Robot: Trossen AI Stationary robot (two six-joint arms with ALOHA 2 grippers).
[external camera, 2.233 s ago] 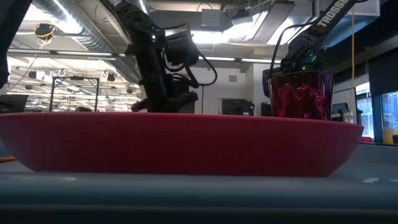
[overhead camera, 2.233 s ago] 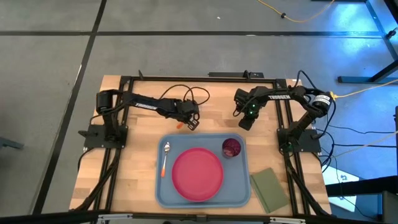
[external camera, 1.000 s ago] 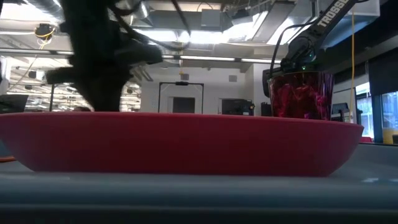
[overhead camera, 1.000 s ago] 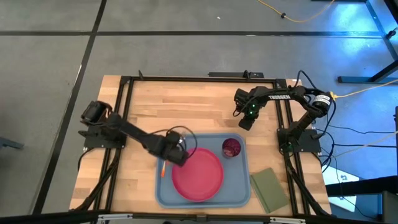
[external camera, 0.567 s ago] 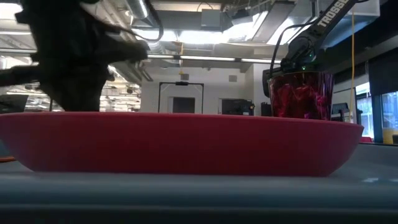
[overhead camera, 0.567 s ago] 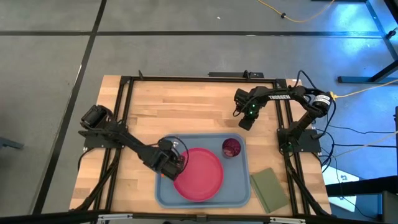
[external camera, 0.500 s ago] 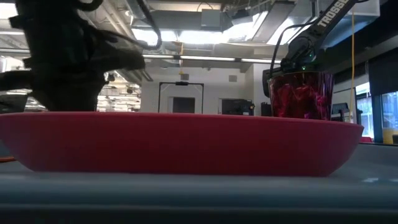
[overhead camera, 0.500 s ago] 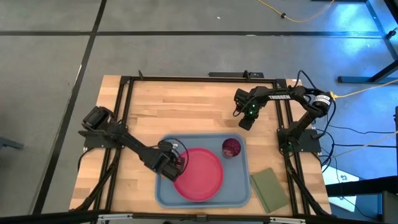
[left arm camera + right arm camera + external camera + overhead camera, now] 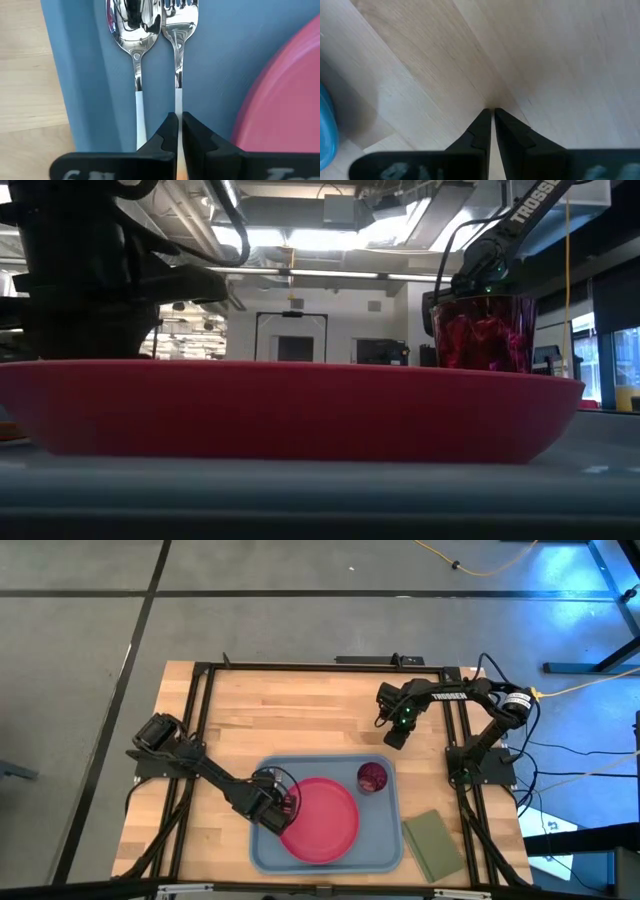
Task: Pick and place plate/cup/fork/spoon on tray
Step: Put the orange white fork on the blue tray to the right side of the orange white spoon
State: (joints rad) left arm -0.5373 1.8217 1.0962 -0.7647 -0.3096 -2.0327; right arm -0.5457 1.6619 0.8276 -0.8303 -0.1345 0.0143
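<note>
The light blue tray [image 9: 385, 845] holds the pink-red plate [image 9: 320, 822] in its middle and the dark red cup [image 9: 372, 777] at its far right. The spoon [image 9: 134, 22] and the fork [image 9: 178, 22] lie side by side along the tray's left part [image 9: 210, 60], heads toward the far edge. My left gripper [image 9: 177, 116] is over them [image 9: 275, 804] and shut on the fork. My right gripper [image 9: 395, 736] is shut and empty [image 9: 491, 113] over the bare wood beyond the tray's far right corner. My left gripper pinches the fork's thin handle [image 9: 177, 102] between its two fingers, about halfway along, where the white part begins. The fingers come from above. The fork runs straight out toward the far edge, level with the spoon. I cannot tell whether it rests on the tray floor.
An olive-green pad [image 9: 432, 846] lies on the wood right of the tray, near the front edge. The plate's rim [image 9: 285, 100] is close on the fork's right. In the low view the plate [image 9: 290, 410] fills the front, with the cup [image 9: 483, 330] behind it.
My left gripper has gone toward the table's near edge and a little left, over the tray's left part, still shut on the fork. The fork now lies alongside the spoon.
</note>
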